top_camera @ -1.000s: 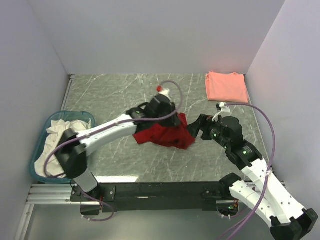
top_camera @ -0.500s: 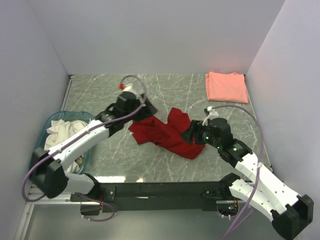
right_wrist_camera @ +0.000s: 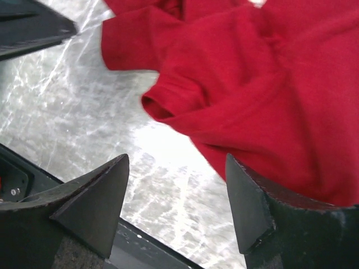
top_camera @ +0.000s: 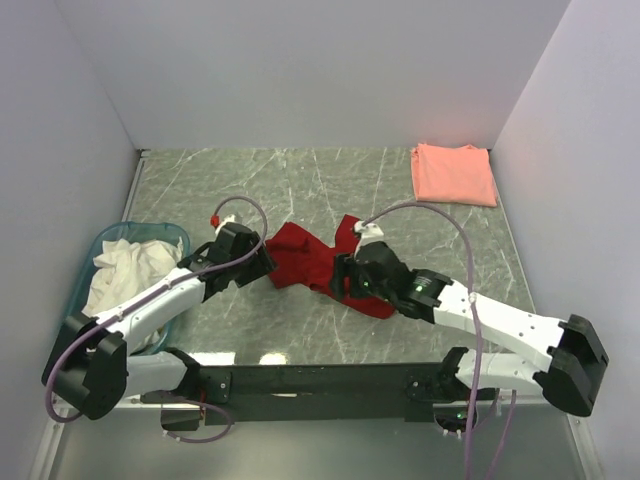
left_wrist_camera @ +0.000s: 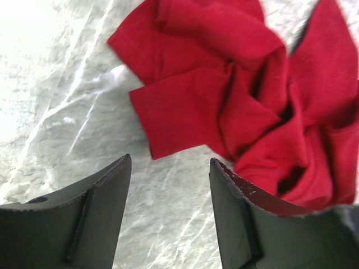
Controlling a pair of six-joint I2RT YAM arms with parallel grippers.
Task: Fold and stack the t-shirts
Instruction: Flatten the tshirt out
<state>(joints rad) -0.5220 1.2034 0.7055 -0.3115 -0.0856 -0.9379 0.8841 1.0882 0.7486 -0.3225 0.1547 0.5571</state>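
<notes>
At the far left, well away from all fingers, a teal basket [top_camera: 92,250] with white cloth [top_camera: 125,262] inside. Next, the left gripper [left_wrist_camera: 168,168], fingers [left_wrist_camera: 106,190] spread wide, nothing held, only bare marble table [left_wrist_camera: 67,101] between them. Just ahead of those fingertips and close beside the right one, the deep red t-shirt [left_wrist_camera: 224,95], lying crumpled. Over its right half, the right gripper [right_wrist_camera: 176,162], likewise gaping and empty, shirt edge just beyond the tips, close against one finger [right_wrist_camera: 252,207]; contact unclear. Well off to the right of both, the folded salmon-pink t-shirt [top_camera: 455,175]
</notes>
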